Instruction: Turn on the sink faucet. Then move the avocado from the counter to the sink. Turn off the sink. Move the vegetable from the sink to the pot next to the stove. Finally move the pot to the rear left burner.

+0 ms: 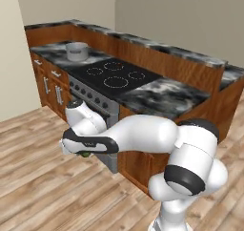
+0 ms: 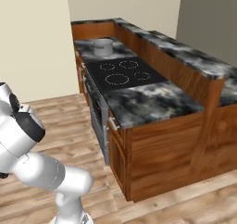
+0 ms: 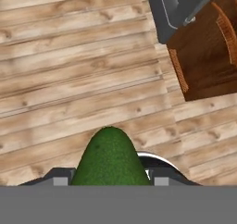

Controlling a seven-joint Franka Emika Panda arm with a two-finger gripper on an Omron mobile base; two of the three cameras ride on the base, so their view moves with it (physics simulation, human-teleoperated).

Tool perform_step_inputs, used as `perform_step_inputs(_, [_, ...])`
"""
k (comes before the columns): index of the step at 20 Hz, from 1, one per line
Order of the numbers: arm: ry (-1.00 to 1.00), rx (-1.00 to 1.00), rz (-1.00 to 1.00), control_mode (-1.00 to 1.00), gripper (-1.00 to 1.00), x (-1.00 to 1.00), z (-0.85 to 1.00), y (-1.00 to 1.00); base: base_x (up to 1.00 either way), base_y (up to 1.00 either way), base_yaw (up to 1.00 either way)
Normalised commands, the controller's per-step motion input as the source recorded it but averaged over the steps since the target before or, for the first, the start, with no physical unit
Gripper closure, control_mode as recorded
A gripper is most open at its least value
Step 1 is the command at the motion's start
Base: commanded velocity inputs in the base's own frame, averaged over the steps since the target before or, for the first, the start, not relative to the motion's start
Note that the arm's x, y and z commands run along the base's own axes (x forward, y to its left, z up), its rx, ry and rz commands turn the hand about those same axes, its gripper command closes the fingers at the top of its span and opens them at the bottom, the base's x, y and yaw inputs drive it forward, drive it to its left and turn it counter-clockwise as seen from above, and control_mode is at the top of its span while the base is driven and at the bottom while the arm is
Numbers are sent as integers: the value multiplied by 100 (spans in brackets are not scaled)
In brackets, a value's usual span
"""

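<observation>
In the hand view a dark green avocado (image 3: 110,159) sits between my gripper's fingers, its tip pointing up over the wooden floor. My gripper (image 1: 84,153) hangs low in front of the stove, shut on the avocado, of which a green bit shows under the hand. A grey pot (image 1: 76,51) stands on the counter left of the stove (image 1: 114,76), also seen as the pot (image 2: 103,46) beyond the burners. The rear left burner (image 1: 113,65) is bare. The sink and faucet are out of view.
The oven front (image 3: 178,8) and a wooden cabinet (image 3: 208,56) lie at the upper right of the hand view. A marble counter (image 2: 148,102) runs right of the stove, with a raised ledge (image 2: 185,52) behind. Wooden floor (image 1: 38,177) spreads below my hand.
</observation>
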Motion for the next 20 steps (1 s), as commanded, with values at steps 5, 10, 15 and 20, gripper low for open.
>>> perform_step_inputs(5, [0,0,0,100,100,0,0,0,73,17,10])
perform_step_inputs(10, [0,0,0,100,100,0,0,0,75,24,4])
perform_step_inputs(15, [0,0,0,100,100,0,0,0,67,26,0])
perform_step_inputs(20, [0,0,0,100,100,0,0,0,53,24,-10])
